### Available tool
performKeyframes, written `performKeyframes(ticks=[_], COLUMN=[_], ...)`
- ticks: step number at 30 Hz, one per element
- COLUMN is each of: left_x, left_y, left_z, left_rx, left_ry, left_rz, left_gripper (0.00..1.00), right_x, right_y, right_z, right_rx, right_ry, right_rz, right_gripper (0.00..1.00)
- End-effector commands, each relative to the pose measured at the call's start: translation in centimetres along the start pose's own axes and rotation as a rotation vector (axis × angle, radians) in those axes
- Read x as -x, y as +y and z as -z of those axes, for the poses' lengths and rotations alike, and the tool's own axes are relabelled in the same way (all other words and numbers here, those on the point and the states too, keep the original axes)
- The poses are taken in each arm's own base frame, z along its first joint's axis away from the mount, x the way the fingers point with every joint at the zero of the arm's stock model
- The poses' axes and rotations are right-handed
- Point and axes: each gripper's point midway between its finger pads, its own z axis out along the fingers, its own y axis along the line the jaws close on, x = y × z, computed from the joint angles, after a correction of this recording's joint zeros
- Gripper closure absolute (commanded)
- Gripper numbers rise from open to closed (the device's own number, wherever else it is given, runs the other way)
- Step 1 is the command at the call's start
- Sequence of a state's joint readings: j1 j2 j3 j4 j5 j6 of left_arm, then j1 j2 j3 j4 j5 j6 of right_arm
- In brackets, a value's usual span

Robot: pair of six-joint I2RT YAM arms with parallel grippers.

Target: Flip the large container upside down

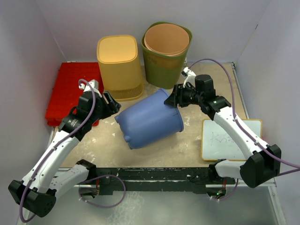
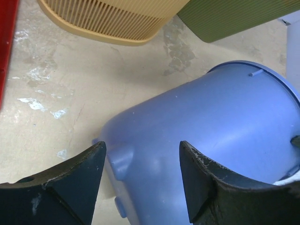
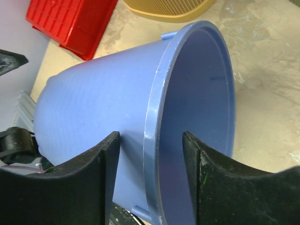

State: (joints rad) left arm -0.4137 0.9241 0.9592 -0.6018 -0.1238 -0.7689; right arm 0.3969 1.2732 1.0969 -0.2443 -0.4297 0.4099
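The large container, a blue bucket [image 1: 149, 119], lies on its side in the middle of the table, its mouth facing right and its base toward the left. My right gripper [image 1: 174, 99] is at the upper edge of the mouth. In the right wrist view its jaws [image 3: 151, 133] stand open astride the rim [image 3: 157, 117], one finger outside the wall and one inside, with a gap on each side. My left gripper [image 1: 112, 104] hovers just left of the bucket's base. In the left wrist view it [image 2: 143, 143] is open, with the bucket's base end [image 2: 211, 126] beyond its fingertips and nothing gripped.
A yellow ribbed bin [image 1: 119, 65] and a green bin holding an orange one [image 1: 166, 51] stand upright behind the bucket. A red crate [image 1: 70, 91] lies at the left under my left arm. A small whiteboard [image 1: 229, 138] sits at the right front.
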Motion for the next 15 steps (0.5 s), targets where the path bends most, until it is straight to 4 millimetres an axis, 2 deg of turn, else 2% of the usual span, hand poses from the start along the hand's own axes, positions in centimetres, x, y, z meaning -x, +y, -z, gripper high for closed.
performKeyframes(ticks=[1, 4, 8, 12, 15], left_x=[-0.2, -0.1, 0.1, -1.1, -2.0], left_y=[-1.2, -1.6, -1.5, -1.4, -1.9], left_z=[0.5, 1.3, 2.1, 2.5, 3.1], left_rx=[-0.058, -0.08, -0.074, -0.115, -0.18], left_ry=[0.022, 0.024, 0.019, 0.042, 0.046], left_rz=[0.034, 0.034, 0.039, 0.045, 0.064], left_gripper=[0.38, 0.36, 0.35, 0.34, 0.32], right_x=[-1.2, 0.4, 1.2, 1.2, 0.6], right_y=[-2.7, -3.0, -3.0, -3.0, -3.2], right_z=[1.4, 2.4, 3.6, 3.8, 3.3], right_rx=[-0.162, -0.216, -0.254, -0.254, -0.246], right_ry=[0.066, 0.01, -0.02, -0.027, -0.004], right_rz=[0.07, 0.096, 0.11, 0.114, 0.11], right_gripper=[0.37, 0.27, 0.26, 0.35, 0.49])
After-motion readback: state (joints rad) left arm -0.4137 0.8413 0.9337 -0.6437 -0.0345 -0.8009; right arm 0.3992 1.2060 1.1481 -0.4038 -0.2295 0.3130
